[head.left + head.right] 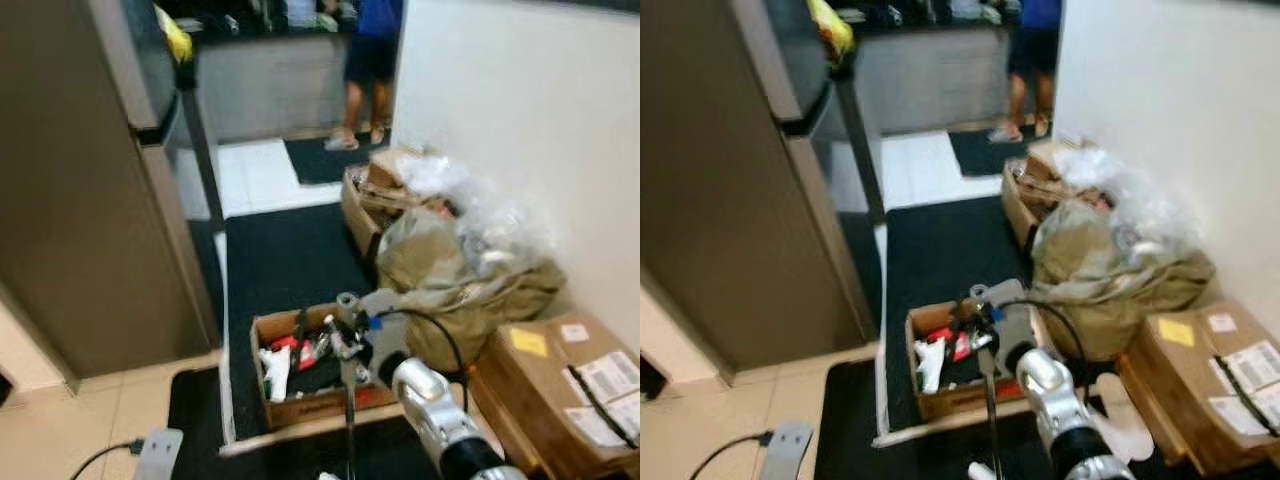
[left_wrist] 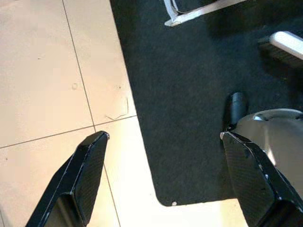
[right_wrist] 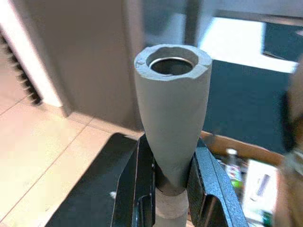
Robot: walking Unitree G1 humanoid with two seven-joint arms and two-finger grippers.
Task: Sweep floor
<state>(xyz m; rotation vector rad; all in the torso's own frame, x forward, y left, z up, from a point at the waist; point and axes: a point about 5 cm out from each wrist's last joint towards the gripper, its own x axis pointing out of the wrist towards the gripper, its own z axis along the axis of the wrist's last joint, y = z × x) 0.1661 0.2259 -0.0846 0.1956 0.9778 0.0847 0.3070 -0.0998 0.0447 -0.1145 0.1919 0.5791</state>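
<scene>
A: Any writing you can read?

B: None. The sealed cardboard box (image 1: 575, 385) at the near right carries white shipping labels and a yellow sticker, but the print is too blurred to read.

A: And the containers?

B: An open cardboard box (image 1: 300, 385) sits on the black mat (image 1: 285, 255) just ahead, holding mixed litter: red and white packaging and what looks like a small bottle. Right of it slumps a tan bag (image 1: 455, 280) with clear plastic bags (image 1: 490, 225) piled on top, against the white wall (image 1: 530, 110). Farther along that wall is another open carton (image 1: 375, 195) stuffed with paper and plastic.

A: Where is the broom?

B: The right gripper (image 3: 169, 182) has its fingers clenched on the grey broom handle (image 3: 171, 113) just below its flared, hollow top end. From the head views the thin pole (image 1: 351, 430) drops straight down in front of the litter box.

A: The left gripper?

B: The left gripper (image 2: 163, 142) hangs with its fingers spread wide, holding nothing, over the edge where the black mat meets the beige floor tiles (image 2: 52, 71).

A: Anything else?

B: A grey refrigerator (image 1: 90, 180) on the left, the left gripper's own grey camera mount above the tiles, and a person (image 1: 368, 60) standing by the far counter (image 1: 270, 85).
</scene>
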